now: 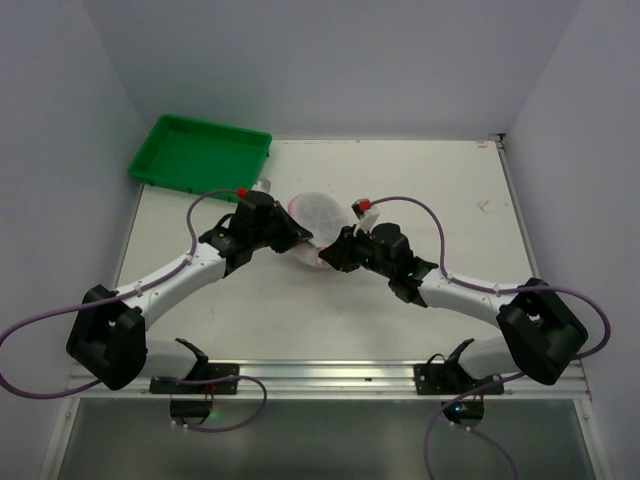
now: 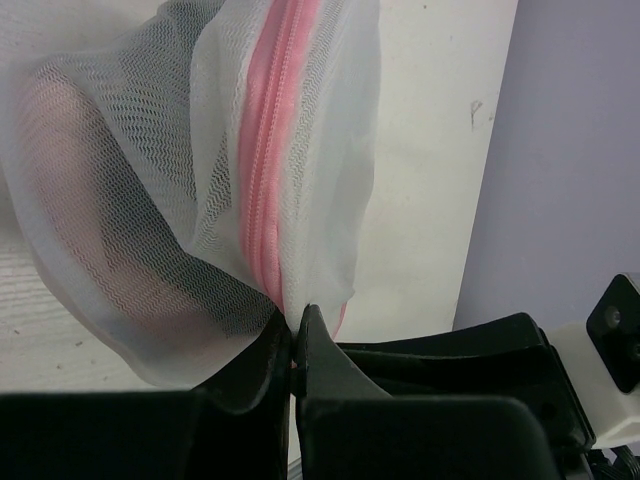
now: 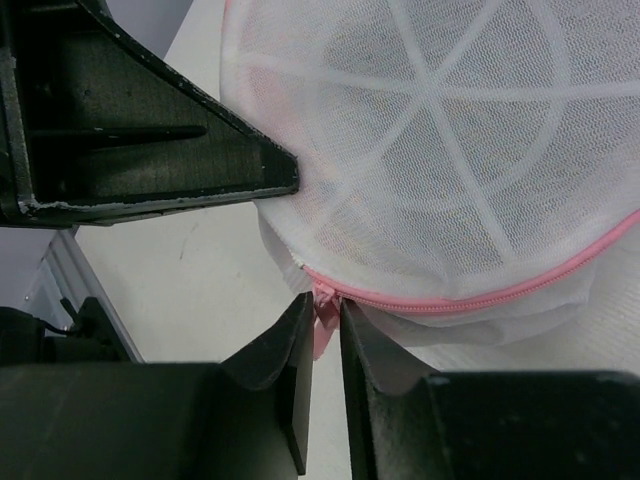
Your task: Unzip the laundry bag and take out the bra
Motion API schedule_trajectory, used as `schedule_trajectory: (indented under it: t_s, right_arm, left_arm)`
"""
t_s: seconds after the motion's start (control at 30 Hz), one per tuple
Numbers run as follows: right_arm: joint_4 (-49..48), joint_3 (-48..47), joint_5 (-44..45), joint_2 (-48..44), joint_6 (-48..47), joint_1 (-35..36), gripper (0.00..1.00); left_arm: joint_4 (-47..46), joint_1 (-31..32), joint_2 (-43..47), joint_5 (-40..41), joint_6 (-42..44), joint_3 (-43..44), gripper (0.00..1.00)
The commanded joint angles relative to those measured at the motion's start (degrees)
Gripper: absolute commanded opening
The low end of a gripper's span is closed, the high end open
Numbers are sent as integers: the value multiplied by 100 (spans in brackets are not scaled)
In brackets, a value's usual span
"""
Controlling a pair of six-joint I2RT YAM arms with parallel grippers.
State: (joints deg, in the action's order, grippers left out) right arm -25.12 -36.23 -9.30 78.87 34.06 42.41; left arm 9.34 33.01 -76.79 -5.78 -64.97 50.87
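The laundry bag (image 1: 318, 212) is held up above the middle of the pale, matte table (image 1: 460, 210). It is a rounded dome of translucent white mesh, ribbed with white fabric spokes and rimmed by a pink zipper (image 3: 470, 300). The left gripper (image 2: 297, 335), at the bag's 8 o'clock in the top view, is pinching a loose fold of mesh beside the zipper between its black wedge-shaped fingers. The right gripper (image 3: 327, 312), at 5 o'clock, is squeezing narrow on the pink zipper pull (image 3: 325, 298). Something darker is showing dimly through the weave. A glossy green rectangular tray (image 1: 200, 155) is overhanging the table's 10 o'clock corner.
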Motion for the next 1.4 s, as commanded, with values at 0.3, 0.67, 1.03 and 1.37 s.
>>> schedule_trajectory:
  t_s: [0.3, 0.67, 1.03, 1.37]
  right_arm:
    - [-2, 265, 411, -434, -321, -128, 0]
    - [1395, 353, 1202, -1189, -857, -769, 0]
    - [2425, -86, 271, -1541, -1062, -981, 0]
    - [1564, -533, 745, -611, 205, -23, 0]
  left_arm:
    - [-170, -58, 235, -99, 186, -60, 0]
    - [-99, -471, 376, -458, 915, -279, 0]
    - [-460, -761, -1310, -1487, 2489, 1228, 9]
    - [287, -867, -1094, -416, 1752, 1611, 100]
